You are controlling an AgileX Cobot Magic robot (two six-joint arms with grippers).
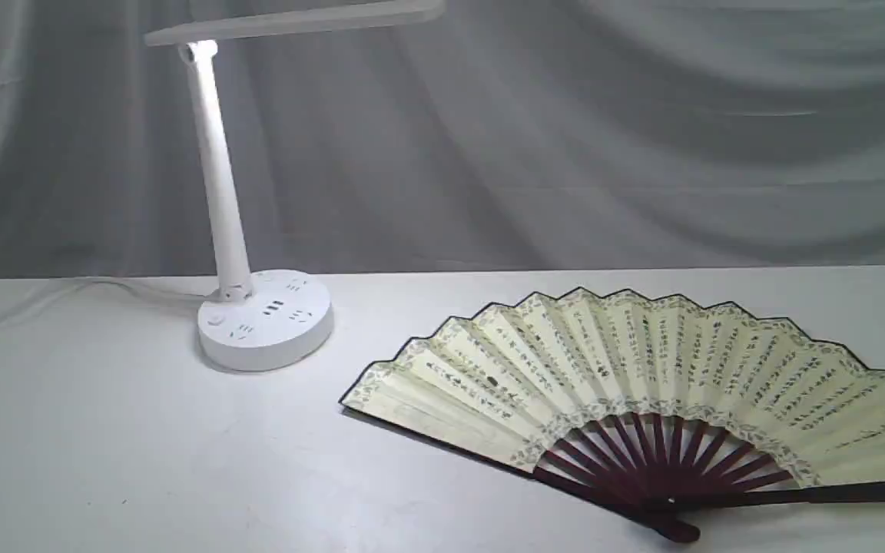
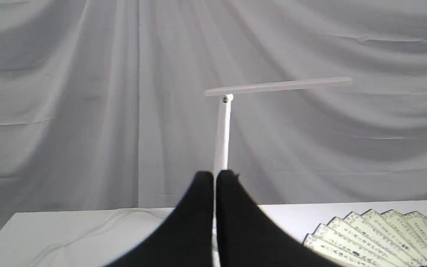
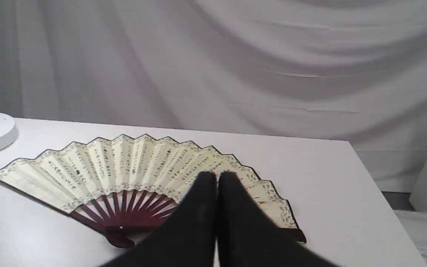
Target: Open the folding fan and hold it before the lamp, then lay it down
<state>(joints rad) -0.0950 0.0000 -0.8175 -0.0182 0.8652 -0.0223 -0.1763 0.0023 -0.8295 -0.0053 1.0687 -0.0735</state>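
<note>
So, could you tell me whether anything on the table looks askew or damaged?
Nothing stands out: the cream pleated paper fan lies open on the white table, apart from the standing white desk lamp.

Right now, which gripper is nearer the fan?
The right gripper: the fan lies just past its shut tips, while the left gripper faces the lamp.

A grey cloth (image 1: pixel 565 153) hangs in soft folds behind the white table (image 1: pixel 104 461); past one table edge, dark floor (image 3: pixel 397 200) shows.
</note>
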